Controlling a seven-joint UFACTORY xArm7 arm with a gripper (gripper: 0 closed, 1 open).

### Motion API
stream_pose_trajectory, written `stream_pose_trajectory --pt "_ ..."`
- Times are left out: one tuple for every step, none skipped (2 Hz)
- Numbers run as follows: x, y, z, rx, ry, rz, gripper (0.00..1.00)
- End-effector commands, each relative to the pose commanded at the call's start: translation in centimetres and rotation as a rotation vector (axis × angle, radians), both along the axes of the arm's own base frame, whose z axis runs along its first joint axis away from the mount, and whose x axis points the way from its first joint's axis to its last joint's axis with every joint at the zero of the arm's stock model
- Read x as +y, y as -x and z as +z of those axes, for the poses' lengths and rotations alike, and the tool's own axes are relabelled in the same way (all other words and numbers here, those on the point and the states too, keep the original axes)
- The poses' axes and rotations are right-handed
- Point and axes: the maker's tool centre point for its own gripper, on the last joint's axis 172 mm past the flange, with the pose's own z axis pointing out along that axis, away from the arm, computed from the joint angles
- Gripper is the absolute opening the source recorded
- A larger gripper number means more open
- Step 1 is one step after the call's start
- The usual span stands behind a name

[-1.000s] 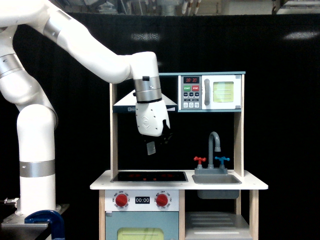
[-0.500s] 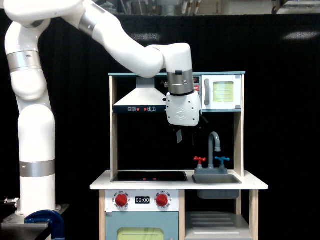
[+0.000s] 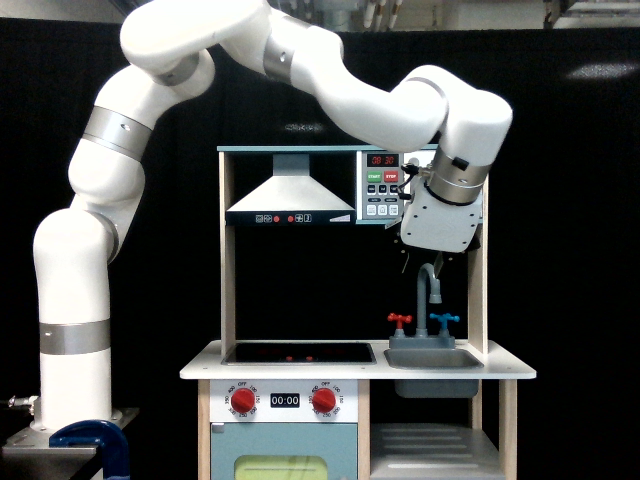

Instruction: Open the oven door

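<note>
My white wrist housing [image 3: 445,215] hangs in front of the upper right shelf and covers the small light-grey microwave door, so its window and bar handle are hidden. Only the microwave's control panel [image 3: 382,185], with a red display and green and red buttons, shows to the left of the wrist. My gripper [image 3: 422,263] points down below the wrist, just above the faucet [image 3: 430,285]. Its dark fingertips [image 3: 404,262] appear spread apart, with nothing held between them.
The toy kitchen has a grey range hood [image 3: 290,195] on the exterior view's left and a stovetop [image 3: 298,352] beneath it. Beside the stovetop is a sink [image 3: 433,358] with red and blue taps. A larger blue-grey door [image 3: 283,465] with a yellow window sits at the bottom. Wooden posts [image 3: 478,290] frame the shelf.
The arm has swung from in front of the range hood towards the exterior view's right and slightly up. The wrist now covers the microwave door, which was visible before.
</note>
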Motion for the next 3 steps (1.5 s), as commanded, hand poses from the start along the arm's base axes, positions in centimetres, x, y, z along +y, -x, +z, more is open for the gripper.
stream_pose_trajectory --pt "3.6 -0.3 2.0 0.007 -0.105 -0.020 1.00" --pt "7.9 0.3 4.3 0.018 -0.245 -0.050 1.00" --pt "9.2 0.2 5.5 0.018 -0.280 -0.069 1.00"
